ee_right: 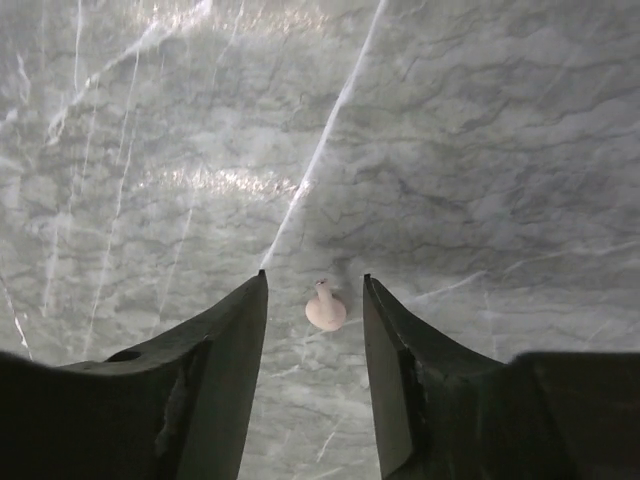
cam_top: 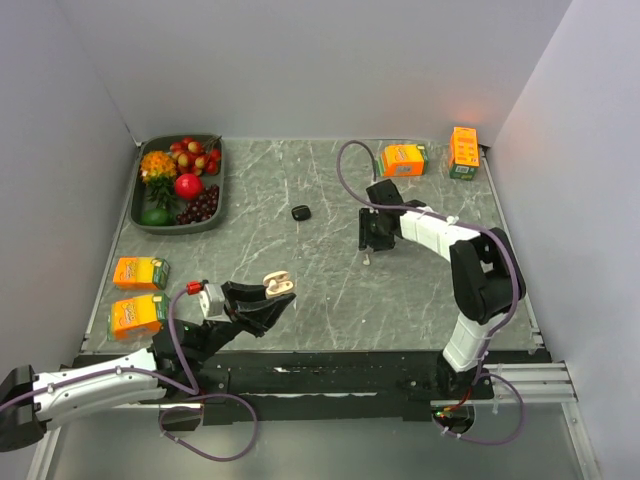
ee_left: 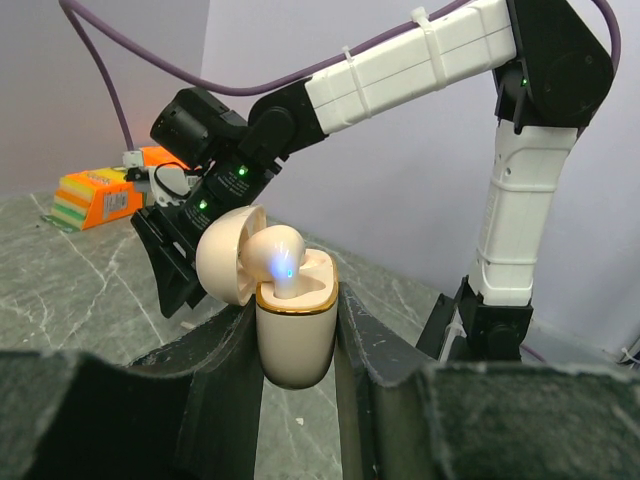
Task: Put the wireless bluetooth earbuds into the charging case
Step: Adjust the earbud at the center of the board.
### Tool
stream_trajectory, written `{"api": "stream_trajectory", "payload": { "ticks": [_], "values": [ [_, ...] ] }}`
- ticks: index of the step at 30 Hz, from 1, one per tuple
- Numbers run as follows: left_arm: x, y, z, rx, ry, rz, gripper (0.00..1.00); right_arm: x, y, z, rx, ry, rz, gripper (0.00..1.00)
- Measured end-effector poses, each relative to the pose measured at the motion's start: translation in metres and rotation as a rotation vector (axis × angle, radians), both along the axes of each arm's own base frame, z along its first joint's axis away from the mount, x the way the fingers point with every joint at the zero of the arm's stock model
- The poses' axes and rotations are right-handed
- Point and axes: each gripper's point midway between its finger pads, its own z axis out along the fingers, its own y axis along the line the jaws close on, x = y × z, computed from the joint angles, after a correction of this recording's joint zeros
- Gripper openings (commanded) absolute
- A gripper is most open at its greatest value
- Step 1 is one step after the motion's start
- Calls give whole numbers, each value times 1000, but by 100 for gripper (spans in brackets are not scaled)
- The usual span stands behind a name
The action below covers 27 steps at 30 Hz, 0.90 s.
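Our left fingers are clamping the open case; our right fingers are standing apart, straddling a white bud.

Left hand clamped, lifted; right hand spread, pointing down.

1. The left gripper holds a cream charging case, lid open, near the counter's front edge.
2. The right gripper points down beside a tiny white earbud.
3. A small black object lies mid-counter.
4. A fruit tray sits at the far left corner.
5. Orange cartons stand at the left edge and the far right.
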Motion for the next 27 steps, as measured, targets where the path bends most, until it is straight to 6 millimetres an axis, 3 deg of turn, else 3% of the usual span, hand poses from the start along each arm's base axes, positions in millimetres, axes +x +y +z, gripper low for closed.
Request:
{"api": "stream_trajectory", "payload": {
  "ticks": [7, 11, 19, 27],
  "values": [
    [0, 0, -1, 6, 0, 1, 2, 2, -8, 12, -30, -54, -26, 59],
    [0, 0, -1, 6, 0, 1, 1, -11, -10, 20, -39, -110, -28, 56],
    [0, 0, -5, 22, 6, 0, 2, -44, -20, -15, -78, -48, -65, 53],
    [0, -1, -7, 27, 8, 0, 1, -35, -8, -11, -55, -79, -97, 52]
  ]
}}
